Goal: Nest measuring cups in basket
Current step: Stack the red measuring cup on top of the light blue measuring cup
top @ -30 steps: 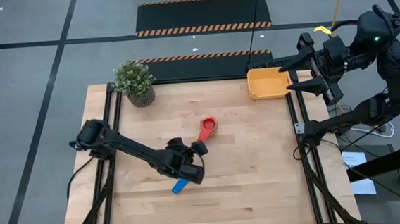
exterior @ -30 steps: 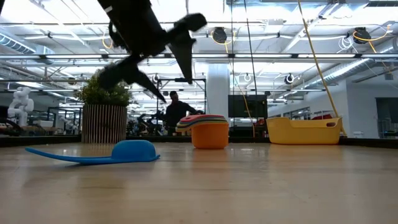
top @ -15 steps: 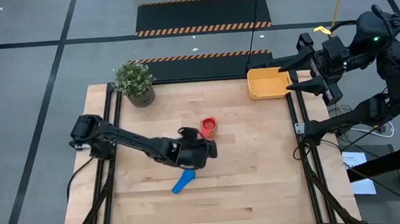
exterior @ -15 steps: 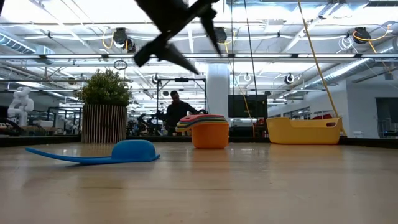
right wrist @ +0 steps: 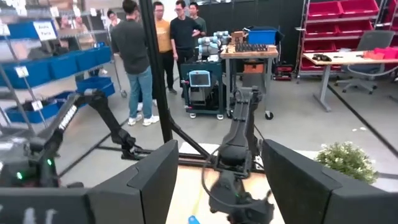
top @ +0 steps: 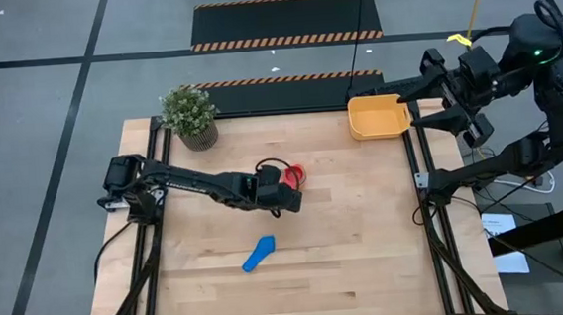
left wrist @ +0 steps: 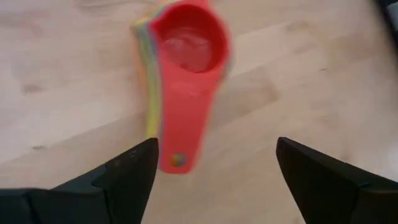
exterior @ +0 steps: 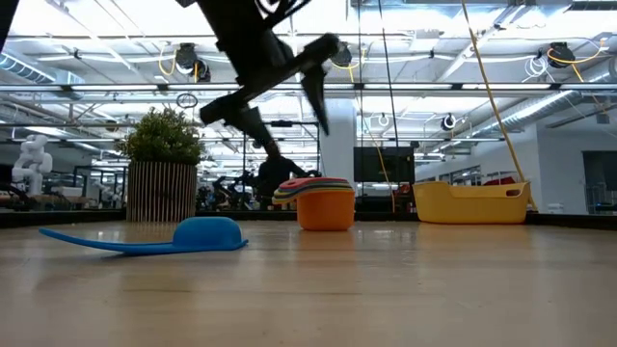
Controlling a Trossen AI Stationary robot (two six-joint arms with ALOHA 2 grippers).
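Nearest the low camera, a blue measuring cup point(exterior: 198, 234) lies bowl-down on the wooden table point(top: 348, 262), its flat handle stretched along the boards; from above it sits alone toward the table's front point(top: 259, 253), well apart from everything else.

Farther in, near the middle of the table, the stack of nested cups point(exterior: 323, 205) stands upright, an orange bowl at the bottom and a red cup point(left wrist: 189, 68) on top, its handle lying over the edges of the handles beneath. My left gripper point(top: 286, 189) hovers above that stack with its fingers point(left wrist: 124, 177) spread apart, and nothing is between them; through the wrist camera the red handle lies in the gap, below the fingertips and untouched.

Beyond, at the far left corner, a potted plant point(top: 190, 114) stands. At the far right corner sits the basket point(top: 377, 117), close to the table's edge. My right gripper point(top: 419, 101) waits just outside that edge, beside the basket, its fingers point(right wrist: 149, 180) parted and holding nothing. People stand in the room behind.
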